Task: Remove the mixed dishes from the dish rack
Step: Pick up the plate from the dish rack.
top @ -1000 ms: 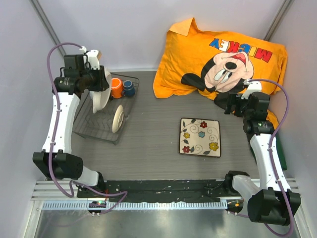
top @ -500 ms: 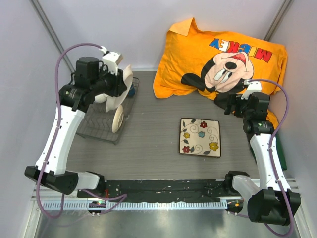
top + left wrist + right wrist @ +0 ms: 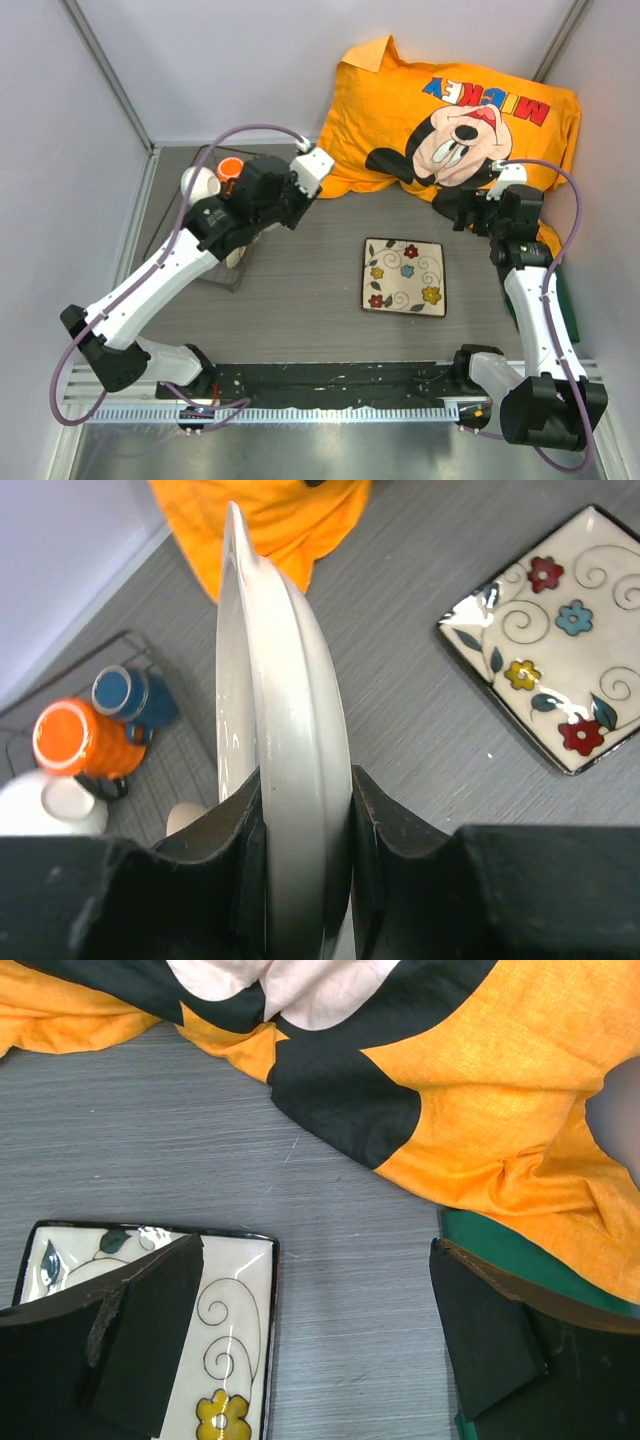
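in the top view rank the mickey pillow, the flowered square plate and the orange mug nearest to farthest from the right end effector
1. Mickey pillow: beside the right end effector, at the back.
2. square plate: mid-table, toward the bases.
3. orange mug: far across, back left.

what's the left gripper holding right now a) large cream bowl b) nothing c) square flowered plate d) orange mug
A: in the left wrist view the left gripper is clamped on the large cream bowl, which stands on edge between its fingers, while the orange mug and the square flowered plate lie apart from it.
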{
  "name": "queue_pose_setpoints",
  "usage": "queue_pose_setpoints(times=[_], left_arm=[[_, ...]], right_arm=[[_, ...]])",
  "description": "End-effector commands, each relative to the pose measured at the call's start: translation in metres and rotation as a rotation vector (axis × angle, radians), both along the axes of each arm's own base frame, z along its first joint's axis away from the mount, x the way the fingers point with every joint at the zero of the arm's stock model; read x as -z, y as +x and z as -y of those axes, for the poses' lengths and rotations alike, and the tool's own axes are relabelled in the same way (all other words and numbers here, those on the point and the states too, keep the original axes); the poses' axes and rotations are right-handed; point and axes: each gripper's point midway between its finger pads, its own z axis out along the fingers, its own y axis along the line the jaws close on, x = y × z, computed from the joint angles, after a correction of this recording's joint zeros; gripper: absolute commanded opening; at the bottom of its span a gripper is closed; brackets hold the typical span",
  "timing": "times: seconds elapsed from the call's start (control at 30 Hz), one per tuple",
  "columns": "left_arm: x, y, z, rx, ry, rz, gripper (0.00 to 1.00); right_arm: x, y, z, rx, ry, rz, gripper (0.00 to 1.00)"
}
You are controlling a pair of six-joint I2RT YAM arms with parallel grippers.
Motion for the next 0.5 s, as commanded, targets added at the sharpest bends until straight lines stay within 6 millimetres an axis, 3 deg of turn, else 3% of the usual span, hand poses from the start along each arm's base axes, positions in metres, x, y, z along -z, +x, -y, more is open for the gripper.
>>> queue_pose_setpoints(times=[0.0,0.2,0.47], left_arm=[[-0.065,0.016,0.033,0.001,-0.049,0.305,0.00],[-0.045,0.004,0.081,0.074,0.039,0.370,0.00],[0.014,-0.026,0.144,0.204,0.230,0.474,0.00]], right_arm=[[-0.021,0.008,0.010,0.039,-0.026,0.049,0.99],[-0.023,0.007,0.022,0.099,-0.043,0.053,0.99],[-0.021,0.006,0.036,0.159,-0.042,0.045,0.99]])
